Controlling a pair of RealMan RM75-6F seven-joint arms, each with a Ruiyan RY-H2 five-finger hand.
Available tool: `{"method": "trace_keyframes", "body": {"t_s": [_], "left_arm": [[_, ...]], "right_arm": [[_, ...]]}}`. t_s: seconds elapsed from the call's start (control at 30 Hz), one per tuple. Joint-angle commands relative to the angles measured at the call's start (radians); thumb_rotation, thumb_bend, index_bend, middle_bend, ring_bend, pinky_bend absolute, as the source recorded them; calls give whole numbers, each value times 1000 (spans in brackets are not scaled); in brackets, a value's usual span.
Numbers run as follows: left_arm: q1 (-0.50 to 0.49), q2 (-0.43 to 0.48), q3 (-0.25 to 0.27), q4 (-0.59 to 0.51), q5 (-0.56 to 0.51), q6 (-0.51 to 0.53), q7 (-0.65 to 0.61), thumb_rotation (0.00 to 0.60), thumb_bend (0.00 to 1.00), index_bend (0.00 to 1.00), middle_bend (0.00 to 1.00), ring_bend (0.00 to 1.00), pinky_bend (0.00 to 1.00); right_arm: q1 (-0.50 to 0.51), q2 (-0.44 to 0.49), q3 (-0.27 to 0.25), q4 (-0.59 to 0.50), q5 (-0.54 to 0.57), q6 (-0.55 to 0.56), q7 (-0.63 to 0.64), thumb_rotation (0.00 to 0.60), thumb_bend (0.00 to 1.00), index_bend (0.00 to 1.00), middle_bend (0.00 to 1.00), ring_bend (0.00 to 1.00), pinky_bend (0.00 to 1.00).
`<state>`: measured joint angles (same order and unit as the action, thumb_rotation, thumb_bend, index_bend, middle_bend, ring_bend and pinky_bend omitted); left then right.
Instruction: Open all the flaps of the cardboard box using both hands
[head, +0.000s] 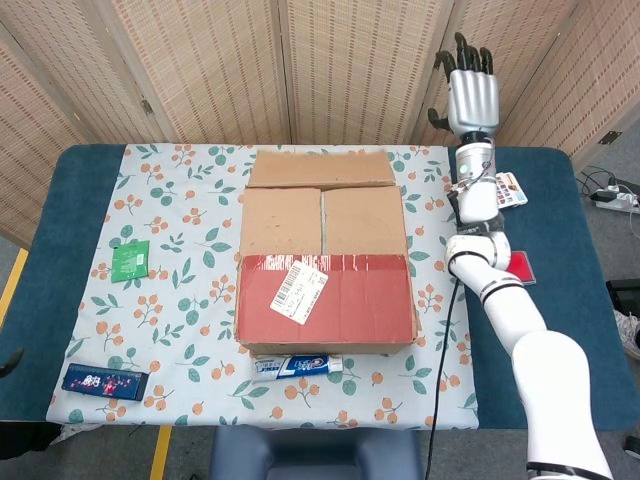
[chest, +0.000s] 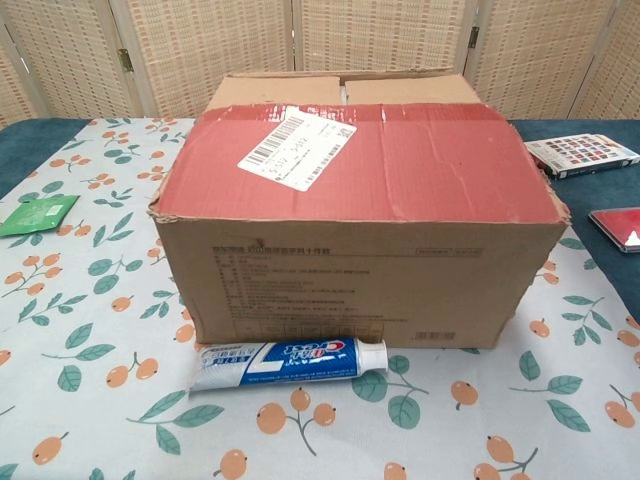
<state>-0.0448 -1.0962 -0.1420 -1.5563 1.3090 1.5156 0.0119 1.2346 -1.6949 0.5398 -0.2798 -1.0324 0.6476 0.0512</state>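
- While the right hand hangs raised at the upper right of the head view, fingers spread and holding nothing, it is well apart from the cardboard box, free to come down on another flap.
- Only a fingertip of the left hand shows, at the left edge of the head view, so I cannot tell how it is set.
- The box sits mid-frame on the flowered tablecloth, squarely in front of the robot, which I judge puts both arms within reach of its sides.
- Its far flap is folded back and lies outward toward the top of the frame, brown side up.
- The near flap, red with a white shipping label, lies shut over the lower half of the top, and the two inner flaps lie flat, meeting at a seam in the middle.
- With those flaps down, nothing inside the box can be seen; I cannot say whether it holds anything.
- By my reckoning one flap of four is open, and the red one wants lifting next before the inner pair can be raised.
- A toothpaste tube lies just in front of the box at the bottom centre, close enough that the red flap might come down on it.
- Off to the right, a red pad and a printed card rest on the blue table.
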Motion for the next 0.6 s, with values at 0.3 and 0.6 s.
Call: {"method": "trace_keyframes", "body": {"t_s": [0.3, 0.6], "left_arm": [[-15, -4, 33, -24, 71, -19, -15, 600, 242, 33, 56, 65, 66], [-41, -16, 43, -17, 87, -63, -22, 600, 154, 71, 56, 60, 60]], "right_arm": [[-349, 414, -91, -969, -93, 251, 194, 600, 341, 248, 215, 235, 118], [-560, 690, -114, -1467, -47, 182, 437, 600, 340, 291, 247, 296, 253]]}}
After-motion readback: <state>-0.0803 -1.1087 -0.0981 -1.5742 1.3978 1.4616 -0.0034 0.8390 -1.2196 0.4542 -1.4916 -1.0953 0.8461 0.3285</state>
